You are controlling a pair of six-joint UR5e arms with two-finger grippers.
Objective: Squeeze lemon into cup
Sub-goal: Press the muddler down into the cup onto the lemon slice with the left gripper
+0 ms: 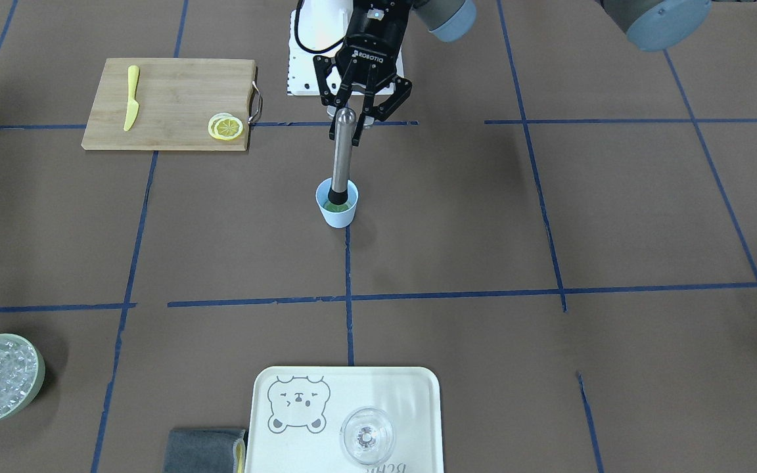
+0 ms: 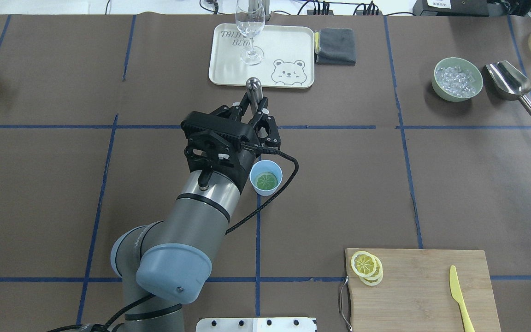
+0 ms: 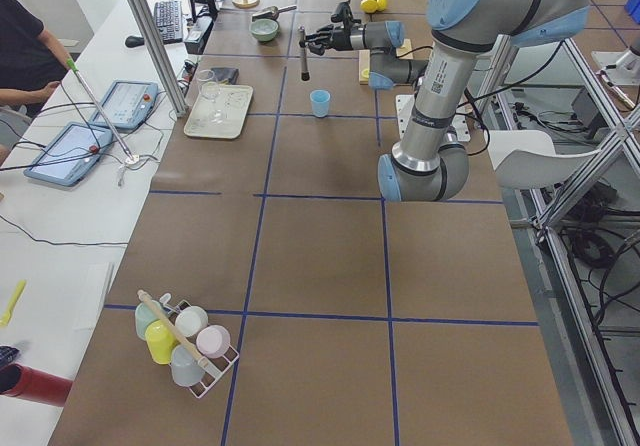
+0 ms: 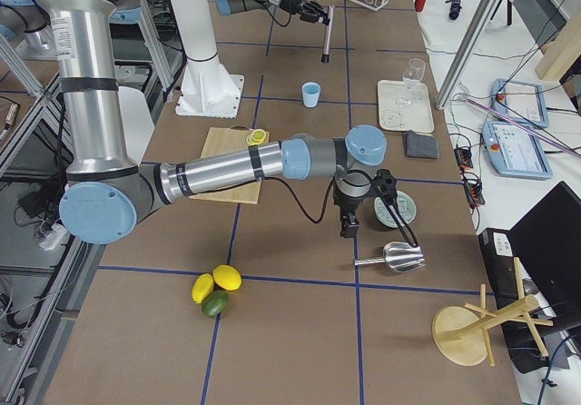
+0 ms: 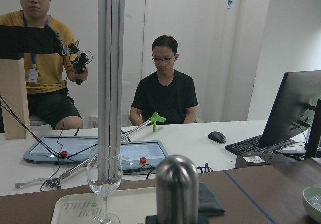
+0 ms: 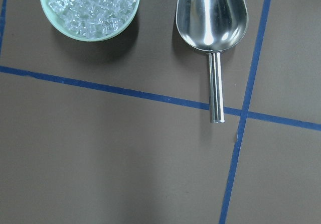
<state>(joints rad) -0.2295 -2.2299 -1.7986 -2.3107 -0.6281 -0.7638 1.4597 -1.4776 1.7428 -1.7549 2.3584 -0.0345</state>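
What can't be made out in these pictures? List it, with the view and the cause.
The cup: its green contents are too small overhead; the muddler partly covers them in the front view.
The lemon: slices overlap, so the count underneath is hidden overhead and in front.

Finishes, read from the cup
Cup matt plastic; muddler above it smooth brushed steel; cutting board off beside it bare wood; cover under it matt brown paper.
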